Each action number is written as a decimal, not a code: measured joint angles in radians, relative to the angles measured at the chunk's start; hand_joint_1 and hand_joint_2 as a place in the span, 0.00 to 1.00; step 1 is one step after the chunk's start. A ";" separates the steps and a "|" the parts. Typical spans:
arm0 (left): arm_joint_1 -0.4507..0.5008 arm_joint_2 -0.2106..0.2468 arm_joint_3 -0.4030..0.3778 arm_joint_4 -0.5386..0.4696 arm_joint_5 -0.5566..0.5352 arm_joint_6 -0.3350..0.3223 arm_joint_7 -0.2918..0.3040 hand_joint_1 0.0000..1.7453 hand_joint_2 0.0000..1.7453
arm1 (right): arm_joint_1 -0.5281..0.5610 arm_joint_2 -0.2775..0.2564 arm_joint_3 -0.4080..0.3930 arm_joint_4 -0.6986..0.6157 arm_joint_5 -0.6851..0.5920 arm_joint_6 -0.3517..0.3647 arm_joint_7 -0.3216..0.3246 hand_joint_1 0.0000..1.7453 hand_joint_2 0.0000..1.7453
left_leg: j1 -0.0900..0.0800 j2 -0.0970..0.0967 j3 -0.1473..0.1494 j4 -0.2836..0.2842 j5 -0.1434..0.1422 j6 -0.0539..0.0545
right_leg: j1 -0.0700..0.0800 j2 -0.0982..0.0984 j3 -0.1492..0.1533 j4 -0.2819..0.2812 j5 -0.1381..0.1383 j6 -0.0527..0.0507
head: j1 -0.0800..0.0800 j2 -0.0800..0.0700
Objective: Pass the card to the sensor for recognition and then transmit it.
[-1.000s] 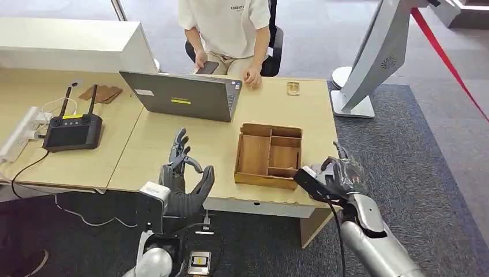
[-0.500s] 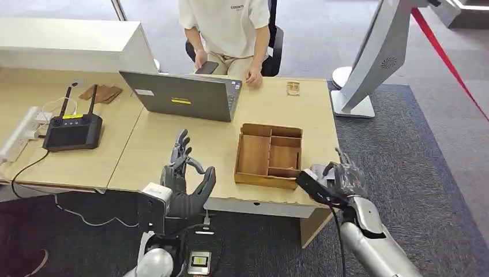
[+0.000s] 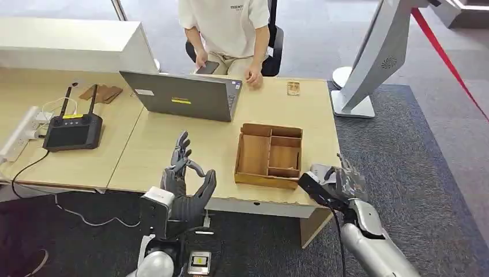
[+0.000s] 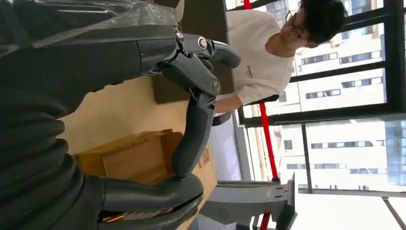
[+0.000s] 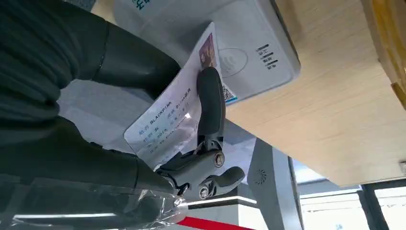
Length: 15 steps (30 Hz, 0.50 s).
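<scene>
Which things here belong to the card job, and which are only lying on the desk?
For the job:
- card, held by the right hand
- sensor, the pale reader on the desk
- left hand, empty, fingers apart

Lying about:
- laptop
- wooden tray
- black controller

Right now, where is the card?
The card is in the robot's right hand, at the table's near right corner, just past the wooden tray. In the right wrist view it is held in front of the white sensor.
</scene>
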 joint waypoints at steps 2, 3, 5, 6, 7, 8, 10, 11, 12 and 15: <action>0.001 0.000 0.000 0.000 0.000 0.000 0.003 0.00 1.00 | 0.000 0.000 0.000 0.005 -0.005 -0.003 0.000 1.00 1.00 | 0.000 0.000 0.000 0.000 0.000 0.000 | 0.000 0.000 0.000 0.000 0.000 0.000 | 0.000 0.000; 0.001 0.000 0.000 0.000 0.000 0.000 0.004 0.00 1.00 | 0.000 0.000 0.000 0.008 -0.006 -0.005 0.000 1.00 1.00 | 0.000 0.000 0.000 0.000 0.000 0.000 | 0.000 0.000 0.000 0.000 0.000 0.000 | 0.000 0.000; 0.002 0.000 0.000 0.000 0.000 0.000 0.004 0.00 1.00 | 0.000 0.000 0.000 0.010 -0.007 -0.006 0.000 1.00 1.00 | 0.000 0.000 0.000 0.000 0.000 0.000 | 0.000 0.000 0.000 0.000 0.000 0.000 | 0.000 0.000; 0.002 0.000 0.000 -0.001 0.000 0.000 0.005 0.00 1.00 | 0.000 0.001 0.000 0.012 -0.007 -0.007 0.000 1.00 1.00 | 0.000 0.000 0.000 0.000 0.000 0.000 | 0.000 0.000 0.000 0.000 0.000 0.000 | 0.000 0.000; 0.002 0.000 0.000 -0.001 0.000 0.000 0.005 0.00 1.00 | 0.000 0.001 0.000 0.014 -0.008 -0.008 0.000 1.00 1.00 | 0.000 0.000 0.000 0.000 0.000 0.000 | 0.000 0.000 0.000 0.000 0.000 0.000 | 0.000 0.000; 0.003 0.000 0.000 -0.001 -0.001 0.000 0.005 0.00 1.00 | 0.000 0.002 0.000 0.015 -0.008 -0.008 0.000 1.00 1.00 | 0.000 0.000 0.000 0.000 0.000 0.000 | 0.000 0.000 0.000 0.000 0.000 0.000 | 0.000 0.000; 0.003 0.000 0.000 -0.001 -0.001 0.000 0.005 0.00 1.00 | 0.000 0.002 0.000 0.018 -0.008 -0.009 0.000 1.00 1.00 | 0.000 0.000 0.001 0.000 0.000 0.000 | 0.000 0.000 0.000 0.000 0.000 0.000 | 0.000 0.000; 0.003 0.000 0.000 -0.001 -0.001 0.000 0.005 0.00 1.00 | -0.001 0.003 -0.001 0.020 -0.008 -0.009 0.000 1.00 1.00 | 0.000 0.000 0.001 0.000 0.000 0.000 | 0.000 0.000 0.000 0.000 0.000 0.000 | 0.000 0.000; 0.003 0.000 0.000 -0.001 0.000 0.000 0.005 0.00 1.00 | -0.002 0.003 -0.001 0.023 -0.009 -0.010 0.000 1.00 1.00 | 0.000 0.000 0.001 0.000 0.000 0.000 | 0.000 0.000 0.000 0.000 0.000 0.000 | 0.000 0.000; 0.002 0.000 0.000 -0.001 0.002 0.000 0.009 0.00 1.00 | 0.000 0.003 -0.005 0.027 -0.025 -0.017 -0.006 1.00 1.00 | 0.000 0.000 0.001 0.000 0.000 0.000 | 0.000 0.000 0.000 0.000 0.000 0.000 | 0.000 0.000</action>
